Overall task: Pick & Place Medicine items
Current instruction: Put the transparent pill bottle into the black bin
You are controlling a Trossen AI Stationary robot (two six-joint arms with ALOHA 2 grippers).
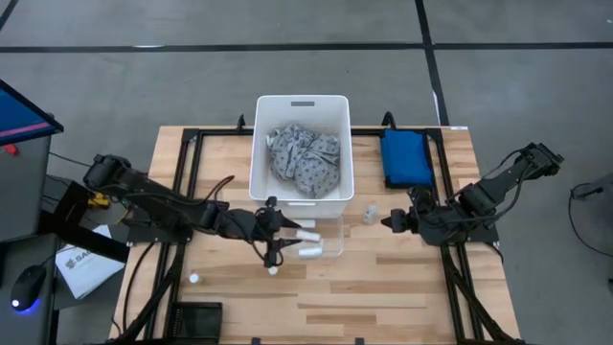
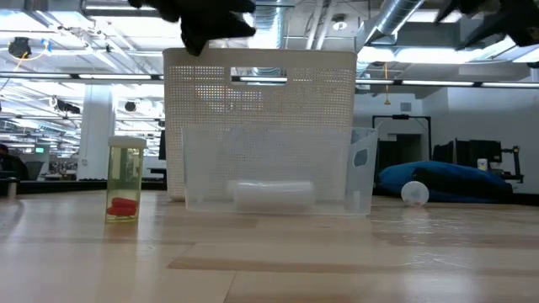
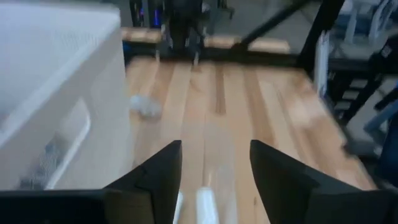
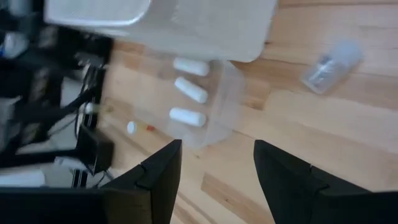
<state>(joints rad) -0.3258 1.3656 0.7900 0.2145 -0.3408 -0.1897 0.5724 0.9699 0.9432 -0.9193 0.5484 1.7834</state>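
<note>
A small clear tub [image 1: 324,240] stands on the table against the near side of the white bin [image 1: 302,105]. Three short white cylinders [image 4: 190,91] lie in it; one shows in the low view [image 2: 274,195]. A tiny clear bottle [image 1: 370,213] lies on the wood to the right of the tub, also seen as the bottle [image 4: 329,65]. My left gripper [image 1: 279,233] hovers open at the tub's left end, with one cylinder [image 3: 205,205] below the gap between its fingers. My right gripper [image 1: 391,221] is open, to the right of the bottle.
The grey patterned cloth [image 1: 305,158] lies bunched in the bin. A blue pouch [image 1: 404,158] lies right of the bin. A yellowish vial [image 2: 126,181] with something red inside stands left of the tub. Two small white items [image 1: 194,279] [image 1: 273,270] sit near the table's near-left part. Bare wood lies along the near edge.
</note>
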